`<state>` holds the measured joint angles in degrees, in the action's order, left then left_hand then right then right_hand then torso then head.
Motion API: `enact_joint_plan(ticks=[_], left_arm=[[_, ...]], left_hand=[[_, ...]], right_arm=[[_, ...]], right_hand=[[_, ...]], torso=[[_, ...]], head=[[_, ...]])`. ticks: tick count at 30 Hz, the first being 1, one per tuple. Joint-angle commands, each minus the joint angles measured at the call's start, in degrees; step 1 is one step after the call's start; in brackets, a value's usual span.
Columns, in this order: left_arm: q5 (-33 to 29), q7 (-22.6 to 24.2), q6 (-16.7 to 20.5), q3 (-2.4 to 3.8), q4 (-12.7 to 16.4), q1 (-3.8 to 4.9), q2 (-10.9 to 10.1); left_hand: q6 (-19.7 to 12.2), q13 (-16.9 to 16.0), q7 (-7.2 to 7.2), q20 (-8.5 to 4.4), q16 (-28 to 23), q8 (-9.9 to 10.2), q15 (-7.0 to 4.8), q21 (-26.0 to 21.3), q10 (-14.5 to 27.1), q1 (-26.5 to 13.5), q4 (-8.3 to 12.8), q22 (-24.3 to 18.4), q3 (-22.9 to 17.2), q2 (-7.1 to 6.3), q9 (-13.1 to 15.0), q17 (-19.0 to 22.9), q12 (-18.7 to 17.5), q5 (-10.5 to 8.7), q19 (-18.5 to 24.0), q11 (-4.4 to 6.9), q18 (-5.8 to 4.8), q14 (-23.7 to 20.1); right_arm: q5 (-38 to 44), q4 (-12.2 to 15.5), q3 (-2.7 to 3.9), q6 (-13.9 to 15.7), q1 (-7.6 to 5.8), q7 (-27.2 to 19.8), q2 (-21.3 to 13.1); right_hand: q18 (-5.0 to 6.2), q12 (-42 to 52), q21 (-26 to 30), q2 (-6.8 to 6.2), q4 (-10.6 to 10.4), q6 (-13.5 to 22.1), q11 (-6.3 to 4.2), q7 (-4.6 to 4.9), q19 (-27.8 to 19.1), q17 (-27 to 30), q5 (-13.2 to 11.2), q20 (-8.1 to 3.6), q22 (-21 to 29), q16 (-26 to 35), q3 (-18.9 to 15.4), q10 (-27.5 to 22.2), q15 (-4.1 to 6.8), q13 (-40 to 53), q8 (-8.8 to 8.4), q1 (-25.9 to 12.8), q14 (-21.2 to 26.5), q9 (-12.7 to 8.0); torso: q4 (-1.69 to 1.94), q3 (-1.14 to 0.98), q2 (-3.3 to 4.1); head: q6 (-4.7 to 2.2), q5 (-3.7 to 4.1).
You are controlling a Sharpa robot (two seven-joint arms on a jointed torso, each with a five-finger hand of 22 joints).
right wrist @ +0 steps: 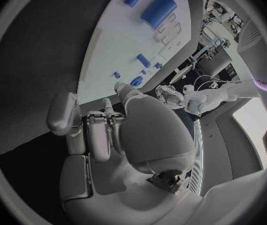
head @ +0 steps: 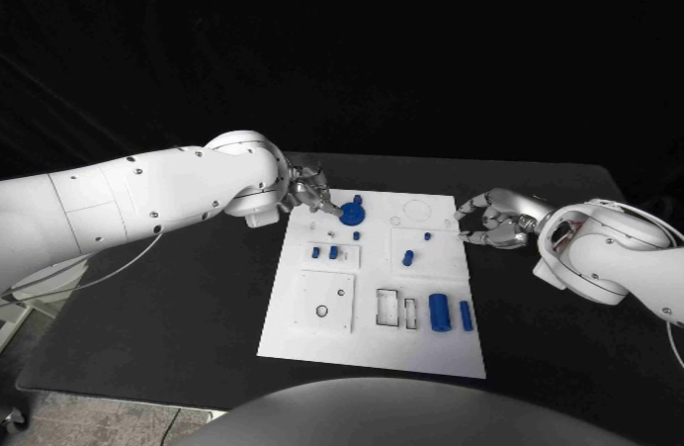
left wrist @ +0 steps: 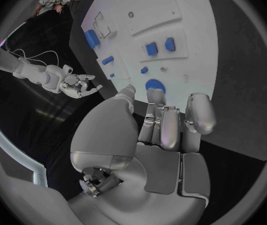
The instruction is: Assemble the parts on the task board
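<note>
The white task board (head: 371, 342) lies in the middle of the black table. A round blue part (head: 352, 215) sits near the board's far left corner. My left hand (head: 311, 201) hovers at that corner; its fingertips (left wrist: 156, 99) are well above the round blue part's (left wrist: 155, 85) edge, and nothing sits between thumb and fingers. My right hand (head: 484, 224) hangs at the board's right edge with loosely curved fingers (right wrist: 102, 127) holding nothing. A thick blue cylinder (head: 439, 312) and a thin blue pin (head: 467, 315) lie near the board's front right. Several small blue pieces (head: 325, 252) stand mid-board.
Rectangular cut-outs (head: 396, 308) and a raised white panel with a small hole (head: 323, 304) mark the board's front half. A ring outline (head: 415, 210) sits at the far edge. Bare black table surrounds the board on all sides (head: 157, 317).
</note>
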<state>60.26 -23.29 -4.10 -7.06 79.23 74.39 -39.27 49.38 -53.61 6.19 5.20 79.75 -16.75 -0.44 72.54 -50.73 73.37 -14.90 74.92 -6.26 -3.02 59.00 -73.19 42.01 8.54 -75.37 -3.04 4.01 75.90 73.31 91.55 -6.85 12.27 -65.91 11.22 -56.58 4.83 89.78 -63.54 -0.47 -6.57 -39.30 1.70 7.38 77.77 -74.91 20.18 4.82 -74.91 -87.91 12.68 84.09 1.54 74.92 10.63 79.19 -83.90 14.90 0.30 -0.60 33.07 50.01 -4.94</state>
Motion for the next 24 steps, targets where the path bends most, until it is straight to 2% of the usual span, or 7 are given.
enact_joint_plan(ticks=[1,2,5,8,10,14,24], left_arm=[[8.8,14.9,5.7,-0.42,-0.4,-0.14,0.8],[11.1,16.6,6.0,-0.65,-0.5,-0.26,1.1],[18.3,20.4,7.7,-1.47,-1.0,-0.77,1.9],[23.8,22.6,9.2,-2.09,-1.7,-1.42,2.6],[26.9,23.6,10.4,-2.36,-2.5,-2.05,3.3],[31.1,24.7,11.7,-2.63,-4.4,-3.26,4.4],[35.9,25.0,12.2,-2.76,-6.5,-4.7,6.3]], left_hand=[[-1.9,8.9,1.52,1.5,-3.9,4.3,1.16,0.7,3.5,5.8,0.4,9.3,-0.9,-1.12,-6.2,4.5,-10.1,-2.15,-0.9,-1.97,0.02,-2.4],[-2.1,11.1,0.94,1.42,-3.9,5.5,1.19,1.4,3.8,7.5,0.5,9.5,-1.2,-1.75,-8.4,4.8,-12.1,-1.5,-1.6,-1.57,0.07,-1.8],[-2.7,15.5,-0.12,0.79,-4.7,8.0,-0.17,3.3,5.8,11.6,1.0,10.2,-2.4,-2.61,-13.1,6.5,-15.9,-0.79,-3.3,-0.39,-0.23,-1.2],[-2.5,17.3,-1.51,0.25,-4.7,8.9,-0.79,3.9,6.5,13.6,1.3,10.4,-3.2,-3.37,-15.6,6.9,-17.0,0.2,-4.0,0.48,-0.43,-0.5],[-2.9,17.7,-2.52,0.03,-4.6,9.6,-0.86,4.1,7.1,14.1,1.2,10.4,-3.3,-3.93,-17.2,7.1,-16.7,0.87,-4.1,0.36,-0.5,-0.2],[-4.5,17.1,-3.66,0.24,-4.3,10.6,-0.33,4.4,8.2,14.6,1.3,10.5,-3.3,-4.45,-19.0,7.3,-15.1,1.83,-4.3,-0.51,-0.62,-0.1],[-4.4,16.5,-4.22,0.39,-4.0,10.4,-0.26,4.4,8.7,15.1,1.5,10.5,-3.7,-4.2,-20.1,7.5,-13.3,2.61,-4.3,-0.43,-0.61,-0.1]], right_arm=[[0.2,0.1,-0.01,0.4,0.04,-1.0,0.0],[0.2,0.1,-0.01,0.4,0.04,-1.1,0.0],[0.2,0.2,-0.01,0.6,0.04,-1.3,0.0],[0.2,0.2,-0.01,0.8,0.04,-1.5,-0.1],[0.2,0.3,-0.01,0.9,0.04,-1.6,-0.1],[0.2,0.3,-0.01,1.1,0.04,-1.8,-0.2],[0.2,0.5,-0.01,1.0,0.05,-1.8,-0.3]], right_hand=[[0.86,0.2,0.1,0.49,-0.1,-0.3,0.48,0.14,-0.4,-13.8,0.2,0.15,-7.5,0.1,0.4,5.9,-0.29,15.1,-0.33,0.1,-4.9,-0.1],[0.85,0.2,0.1,0.46,-0.1,-0.3,0.48,0.14,-0.4,-13.8,0.2,0.15,-7.5,0.1,0.4,5.9,-0.29,15.1,-0.33,0.1,-4.9,-0.1],[0.85,0.2,0.1,0.46,-0.1,-0.3,0.48,0.14,-0.4,-13.8,0.2,0.15,-7.5,0.1,0.4,5.9,-0.29,15.1,-0.33,0.1,-4.9,-0.1],[0.85,0.2,0.1,0.46,-0.1,-0.3,0.48,0.14,-0.4,-13.8,0.2,0.15,-7.5,0.1,0.4,5.9,-0.29,15.1,-0.33,0.1,-4.9,-0.1],[0.85,0.2,0.1,0.41,-0.1,-0.4,0.49,0.14,-0.4,-13.8,0.2,0.15,-7.5,0.1,0.4,5.9,-0.3,15.1,-0.32,0.0,-5.0,-0.1],[0.85,0.2,0.1,0.41,-0.1,-0.4,0.49,0.14,-0.4,-13.8,0.2,0.15,-7.5,0.1,0.4,5.9,-0.3,15.1,-0.32,0.0,-5.0,-0.1],[0.85,0.2,0.1,0.41,-0.1,-0.4,0.49,0.14,-0.4,-13.8,0.2,0.15,-7.5,0.1,0.4,5.9,-0.3,15.1,-0.32,0.0,-5.0,-0.1]], torso=[[0.02,0.04,0.02],[0.0,0.05,0.03],[-0.05,0.03,0.02],[0.0,0.04,0.04],[0.04,0.04,0.05],[-0.03,0.04,0.05],[0.04,0.02,0.0]], head=[[-0.01,0.16],[-0.01,0.16],[-0.01,0.13],[-0.01,0.25],[-0.01,0.32],[-0.01,0.4],[-0.01,0.43]])
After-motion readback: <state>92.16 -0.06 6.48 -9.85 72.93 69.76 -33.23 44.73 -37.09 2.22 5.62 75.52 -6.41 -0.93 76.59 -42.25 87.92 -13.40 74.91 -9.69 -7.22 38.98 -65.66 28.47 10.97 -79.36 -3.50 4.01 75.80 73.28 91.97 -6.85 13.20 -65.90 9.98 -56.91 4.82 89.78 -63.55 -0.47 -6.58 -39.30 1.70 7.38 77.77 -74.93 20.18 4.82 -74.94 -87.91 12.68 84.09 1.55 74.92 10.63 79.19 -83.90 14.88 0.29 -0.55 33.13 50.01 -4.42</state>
